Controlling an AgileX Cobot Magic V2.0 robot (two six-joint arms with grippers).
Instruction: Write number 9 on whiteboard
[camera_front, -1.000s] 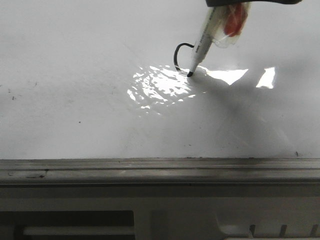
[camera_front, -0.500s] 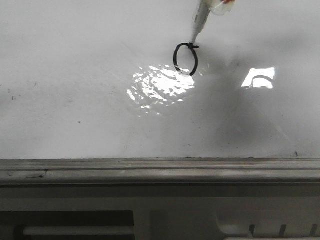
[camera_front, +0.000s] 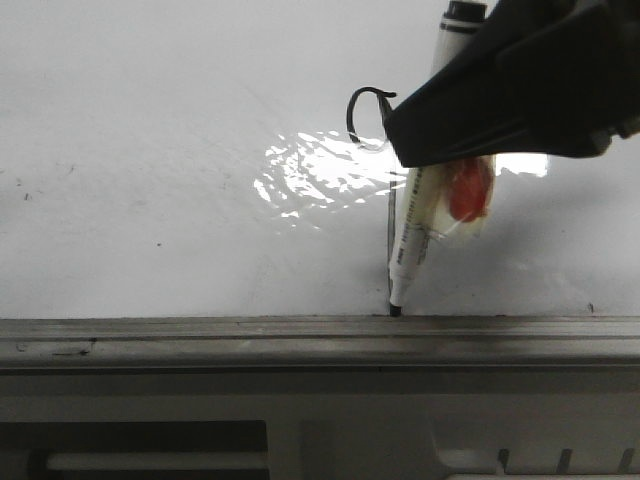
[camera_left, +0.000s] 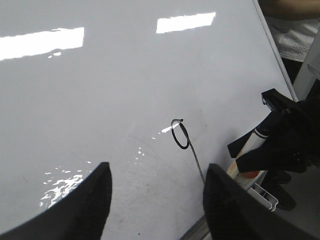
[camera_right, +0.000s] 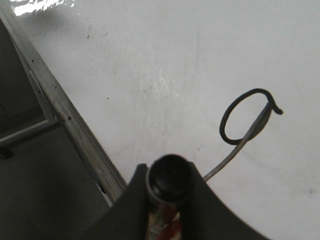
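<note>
Since the marker (camera_front: 412, 235) tip sits right at the grey ledge (camera_front: 200, 330), number 9 (camera_left: 182, 142) runs straight up the whiteboard (camera_front: 150, 120) behind it; right gripper (camera_right: 167, 200) clamps the marker, left gripper (camera_left: 157, 192) hangs spread, empty.

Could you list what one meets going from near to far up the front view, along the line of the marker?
Grey ledge → marker tip at the whiteboard's near edge → straight tail of the number 9 → its loop, partly behind the right gripper.
</note>
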